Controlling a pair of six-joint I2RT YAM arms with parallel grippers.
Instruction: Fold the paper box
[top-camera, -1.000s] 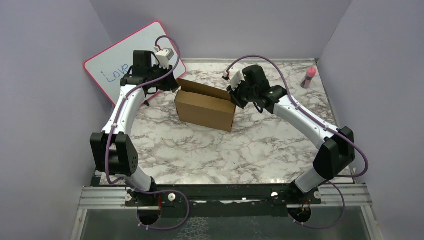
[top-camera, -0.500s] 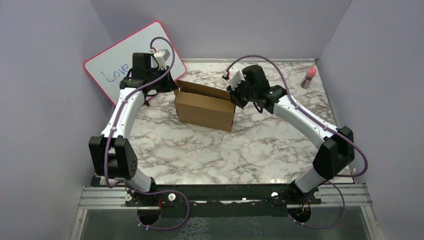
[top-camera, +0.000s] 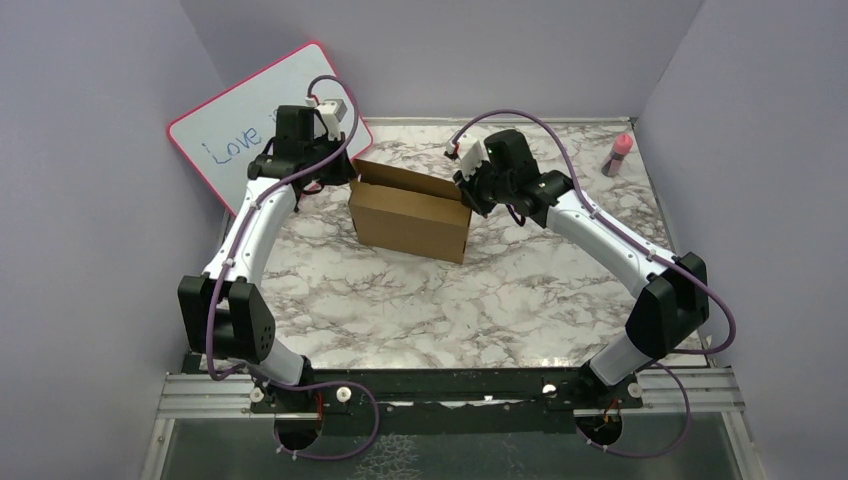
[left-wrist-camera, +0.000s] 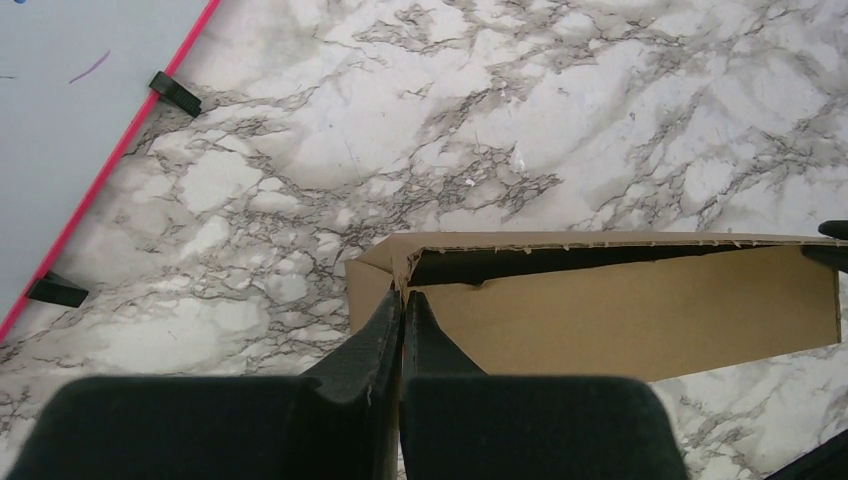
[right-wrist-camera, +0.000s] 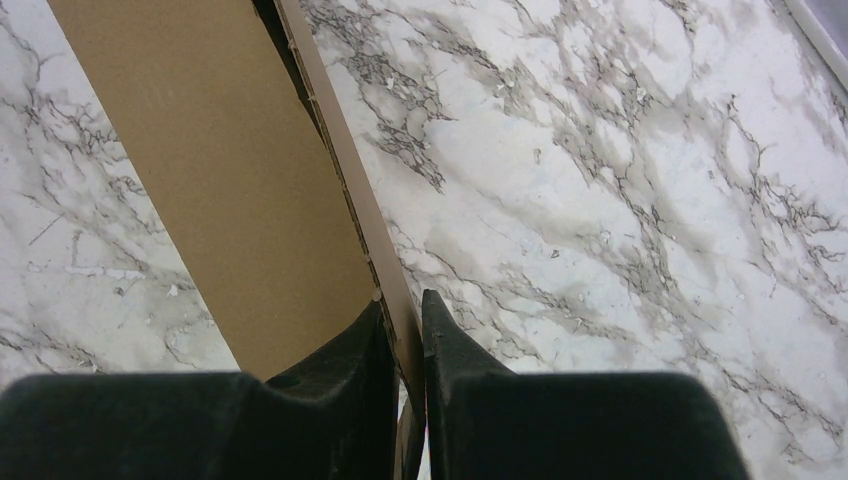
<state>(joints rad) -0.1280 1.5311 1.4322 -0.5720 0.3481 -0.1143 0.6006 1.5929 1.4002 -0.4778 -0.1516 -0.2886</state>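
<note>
Toward the far middle of the table the paper box (top-camera: 410, 220) stands with walls raised, the right gripper (right-wrist-camera: 400, 320) clamped on its right wall, the left gripper (left-wrist-camera: 401, 305) pinched together at its left corner, and its raised far panel apparently not yet folded shut.

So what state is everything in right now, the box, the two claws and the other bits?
paper box: standing, top open, not yet folded shut.
left gripper: shut, tips at the box's corner.
right gripper: shut on the box's wall.
whiteboard: propped at a tilt, "Love" written on it.
pink bottle: standing.
</note>
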